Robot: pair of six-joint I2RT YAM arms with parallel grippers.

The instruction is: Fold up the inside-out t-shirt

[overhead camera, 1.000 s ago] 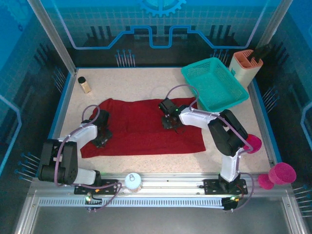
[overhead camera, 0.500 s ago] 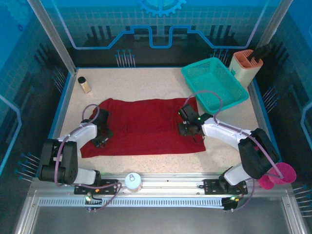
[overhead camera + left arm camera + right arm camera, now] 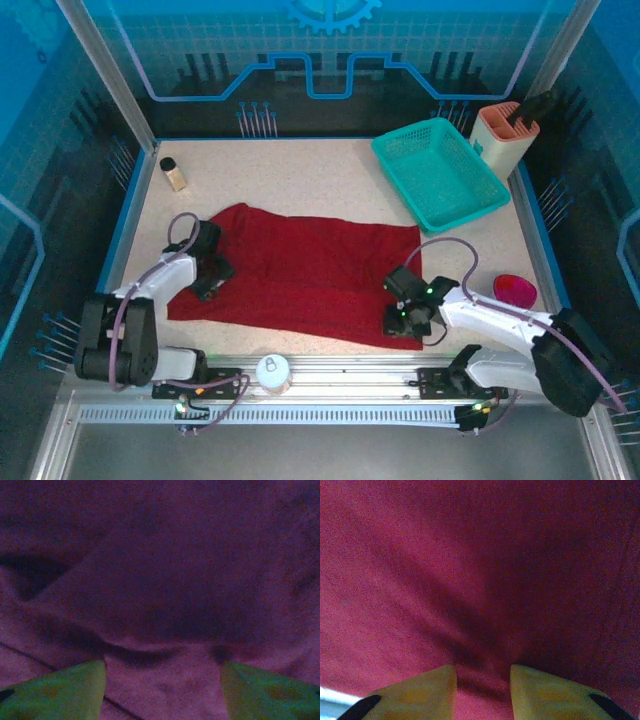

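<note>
The left gripper [image 3: 207,284] rests low on the left end of the inside-out t-shirt [image 3: 300,275], its green fingers [image 3: 60,690] parted wide and released. Dark red cloth lies flat in the gap between them, and a raised fold edge runs across just ahead of the tips. Nothing looks pinched on this side.

From that gripper the garment spreads rightward over the speckled table [image 3: 290,170], opened out in a broad, slightly skewed band that ends under the other arm.

There the right gripper [image 3: 402,318] is part open at the shirt's near right corner. Its yellow fingers [image 3: 420,690] stand close together with cloth lying unpinched between them, and creases fan away from the tips. A pale strip shows just left of those fingers, which suggests the gripper sits close to the hem.

Well beyond this gripper, and to its right, stands the teal basket [image 3: 440,175], apart from the cloth. A pink cup [image 3: 514,290] sits near the right arm's forearm.

The fold appears barely begun. With the left side let go, a pull from the right could drag the whole shirt instead of doubling it over. Too shallow a bite at the hem may slip, or lift only one layer. A wide swing of the right arm could knock the cup.
</note>
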